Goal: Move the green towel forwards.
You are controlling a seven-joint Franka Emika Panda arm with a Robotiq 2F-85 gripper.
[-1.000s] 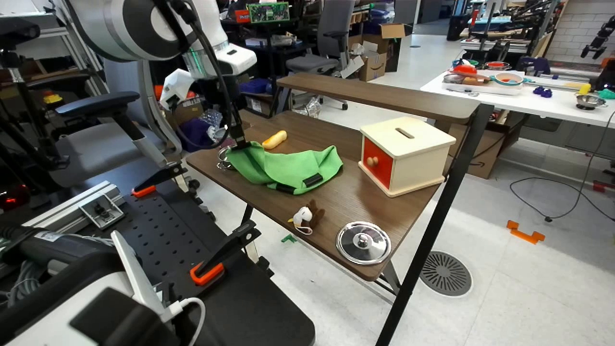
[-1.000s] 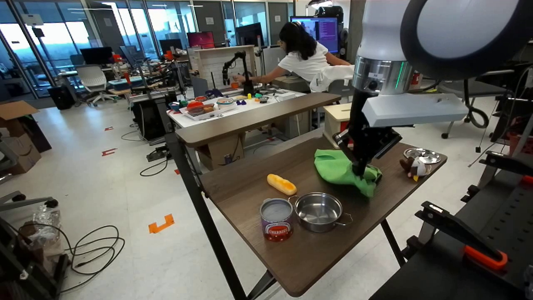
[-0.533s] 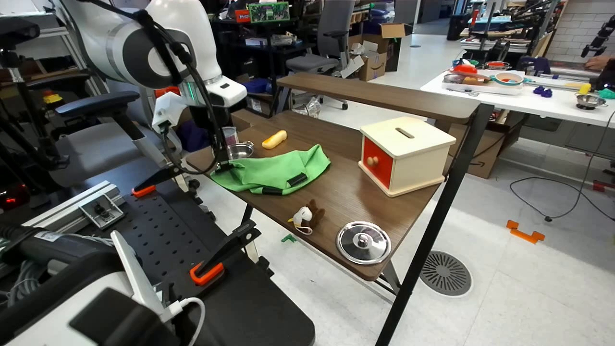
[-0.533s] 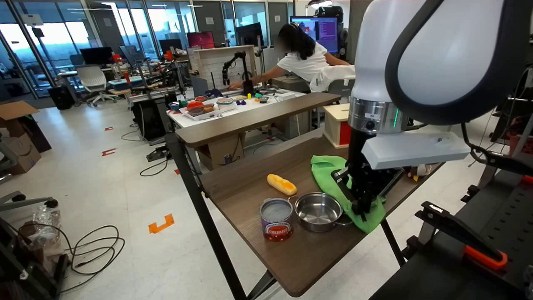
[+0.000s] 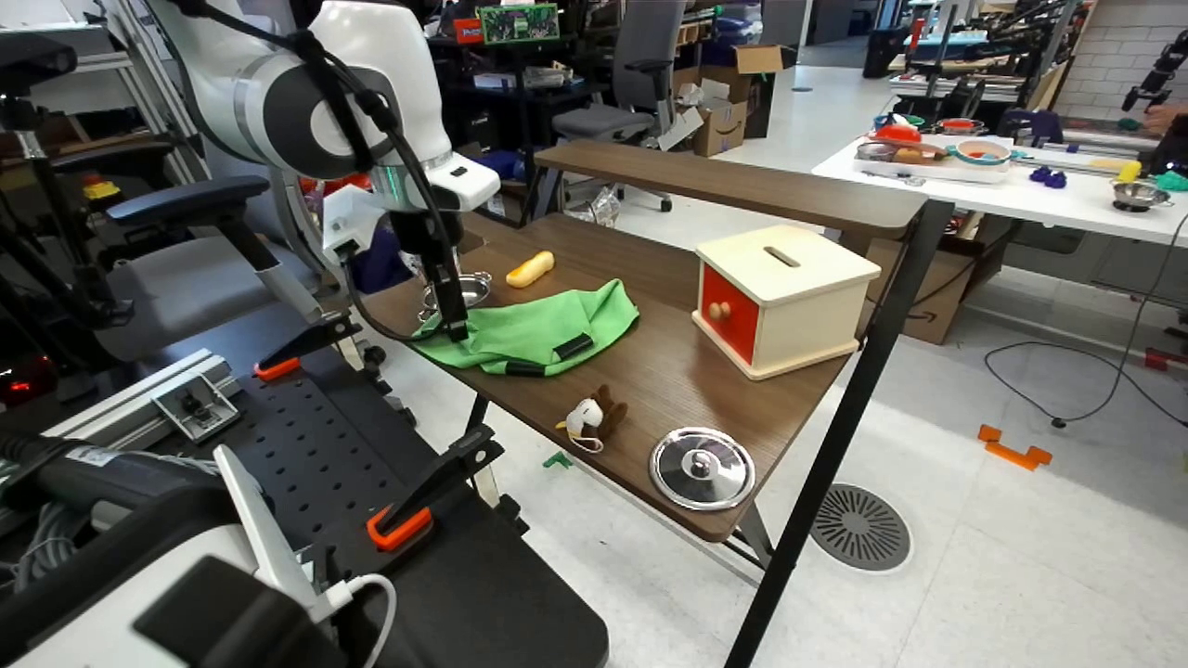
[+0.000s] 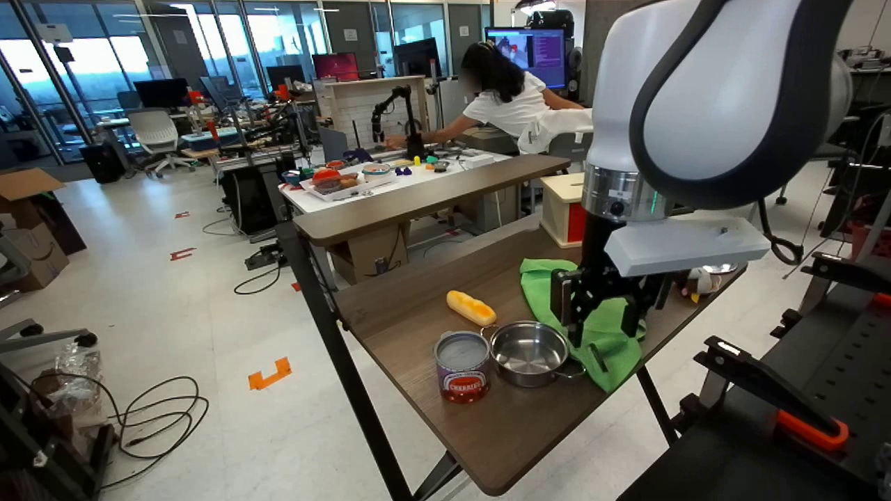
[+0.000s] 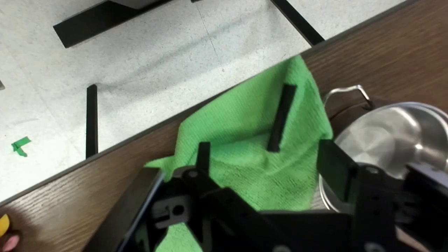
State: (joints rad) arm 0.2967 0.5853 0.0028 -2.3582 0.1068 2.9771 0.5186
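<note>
1. The green towel (image 5: 548,325) lies rumpled on the brown desk (image 5: 668,399), at the long edge facing the black bench (image 5: 501,594). In the wrist view one side of the cloth reaches that edge, and a black strip (image 7: 281,117) shows on it.
2. The gripper (image 6: 604,335) points down over the towel, its fingers (image 6: 575,330) spread wide, with green cloth visible between them in the wrist view. Whether a fingertip touches the cloth I cannot tell.
3. The white arm (image 5: 408,102) is bent above the gripper in both exterior views.
4. A steel pot (image 6: 529,355) stands just beside the towel, on the side toward the short edge near the cherry can (image 6: 463,369); one pot handle points at the cloth. Contact between pot and towel is hard to make out.
5. The can stands upright by that short edge, beside the pot.
6. A yellow bread roll (image 6: 471,308) lies between the pot and the long edge under the raised shelf (image 6: 431,195).
7. A wooden box (image 5: 817,315) with a red front stands near the corner where the shelf-side edge meets the other short edge.
8. A shiny lid (image 5: 703,468) lies in the corner where the bench-side edge meets that same short edge, knob upward.
9. A small bird figure (image 5: 594,417) lies near the bench-side edge, between lid and towel.
</note>
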